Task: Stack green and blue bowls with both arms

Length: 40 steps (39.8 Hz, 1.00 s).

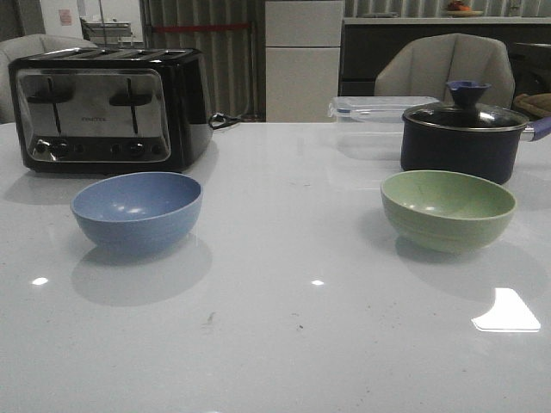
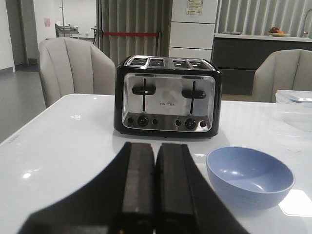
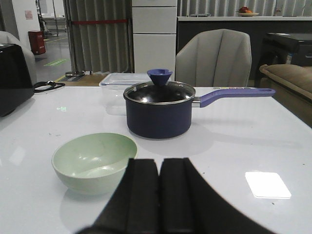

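Both grippers, left [image 2: 155, 195] and right [image 3: 160, 195], pressed closed and empty, risking shoving blue bowl [image 1: 138, 209] or green bowl [image 1: 448, 208] aside unless opened before reaching.

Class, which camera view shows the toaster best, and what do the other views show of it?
The left wrist view: the toaster faces the camera whole, with four slots, two levers and its knobs. The front view shows it whole too, but off to the side and darker. The right wrist view catches only a black edge.
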Each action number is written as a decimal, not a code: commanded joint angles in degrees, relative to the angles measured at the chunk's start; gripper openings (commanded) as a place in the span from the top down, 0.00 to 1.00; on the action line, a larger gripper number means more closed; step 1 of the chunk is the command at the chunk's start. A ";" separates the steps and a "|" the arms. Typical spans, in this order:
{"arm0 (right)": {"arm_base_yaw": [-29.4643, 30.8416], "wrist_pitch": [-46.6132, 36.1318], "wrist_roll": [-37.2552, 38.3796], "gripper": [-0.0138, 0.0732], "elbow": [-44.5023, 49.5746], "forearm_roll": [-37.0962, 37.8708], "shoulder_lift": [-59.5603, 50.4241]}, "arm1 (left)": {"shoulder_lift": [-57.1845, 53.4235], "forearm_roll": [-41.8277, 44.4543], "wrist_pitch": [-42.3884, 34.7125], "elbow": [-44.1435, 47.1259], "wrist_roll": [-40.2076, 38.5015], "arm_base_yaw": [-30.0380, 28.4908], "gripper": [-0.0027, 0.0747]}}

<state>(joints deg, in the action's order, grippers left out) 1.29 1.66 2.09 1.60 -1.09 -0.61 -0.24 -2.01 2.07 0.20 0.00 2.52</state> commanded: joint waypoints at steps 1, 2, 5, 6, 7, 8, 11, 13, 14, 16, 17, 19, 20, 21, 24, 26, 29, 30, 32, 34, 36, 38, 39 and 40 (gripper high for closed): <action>0.35 -5.25 -0.54 0.78 -0.17 -0.29 -1.08 | -1.17 -0.01 -5.43 0.28 -0.52 -0.01 0.85; 0.35 -5.25 -0.54 0.78 -0.17 -0.29 -1.08 | -1.17 -0.01 -5.43 0.28 -0.52 -0.01 0.85; 0.35 -5.25 -0.54 0.78 -0.17 -0.29 -1.08 | -1.17 -0.01 -5.43 0.28 -0.52 -0.01 0.85; 0.35 -5.25 -0.54 0.78 -0.17 -0.29 -1.08 | -1.17 -0.01 -5.43 0.28 -0.52 -0.01 0.85; 0.35 -5.25 -0.54 0.78 -0.17 -0.29 -1.08 | -1.17 -0.01 -5.43 0.28 -0.52 -0.01 0.85; 0.35 -5.25 -0.54 0.78 -0.17 -0.29 -1.08 | -1.17 -0.01 -5.43 0.28 -0.52 -0.01 0.85; 0.35 -5.25 -0.54 0.78 -0.17 -0.29 -1.08 | -1.17 -0.01 -5.43 0.28 -0.52 -0.01 0.85; 0.35 -5.25 -0.54 0.78 -0.17 -0.29 -1.08 | -1.17 -0.01 -5.43 0.28 -0.52 -0.01 0.85; 0.35 -5.25 -0.54 0.78 -0.17 -0.29 -1.08 | -1.17 -0.01 -5.43 0.28 -0.52 -0.01 0.85; 0.35 -5.25 -0.54 0.78 -0.17 -0.29 -1.08 | -1.17 -0.01 -5.43 0.28 -0.52 -0.01 0.85; 0.35 -5.25 -0.54 0.78 -0.17 -0.29 -1.08 | -1.17 -0.01 -5.43 0.28 -0.52 -0.01 0.85; 0.35 -5.25 -0.54 0.78 -0.17 -0.29 -1.08 | -1.17 -0.01 -5.43 0.28 -0.52 -0.01 0.85; 0.35 -5.25 -0.54 0.78 -0.17 -0.29 -1.08 | -1.17 -0.01 -5.43 0.28 -0.52 -0.01 0.85; 0.35 -5.25 -0.54 0.78 -0.17 -0.29 -1.08 | -1.17 -0.01 -5.43 0.28 -0.52 -0.01 0.85; 0.35 -5.25 -0.54 0.78 -0.17 -0.29 -1.08 | -1.17 -0.01 -6.51 0.28 -0.52 -0.01 0.85; 0.35 -5.46 -0.54 0.78 -0.17 -0.29 -1.08 | -1.17 -0.01 -6.62 0.28 -0.52 -0.01 0.85; 0.35 -6.05 -0.54 0.78 -0.23 -0.21 -1.08 | -1.17 -0.01 -7.18 0.28 -0.52 -0.01 0.85; 0.35 -6.59 -0.54 0.78 -0.23 -0.08 -1.08 | -1.17 -0.01 -7.57 0.28 -0.52 -0.01 0.85; 0.35 -8.06 -0.54 0.78 -0.47 -0.08 -1.08 | -1.17 -0.01 -7.83 -0.08 -0.52 -0.01 0.85; 0.35 -8.16 -0.54 0.78 -1.56 -0.08 -1.08 | -1.17 -0.01 -8.37 -0.94 -0.52 -0.01 0.85; 0.30 -7.67 -0.54 0.78 -3.22 -0.08 -1.08 | -1.17 -0.01 -8.37 -2.26 -0.52 -0.01 0.85; 0.25 -6.30 -0.54 0.78 -5.80 -0.08 -1.08 | -1.17 -0.01 -8.17 -4.06 -0.52 -0.01 0.85; 0.25 -5.39 -0.54 0.78 -6.96 -0.08 -1.08 | -1.06 -0.01 -7.71 -5.37 -0.52 -0.01 0.85; 0.25 -4.07 -0.54 0.78 -8.63 -0.08 -1.03 | -1.06 -0.01 -7.13 -6.83 -0.52 -0.01 0.85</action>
<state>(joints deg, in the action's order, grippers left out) 1.29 1.00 2.09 -1.44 -1.09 -0.61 -0.24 -2.01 0.00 -1.67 0.00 2.52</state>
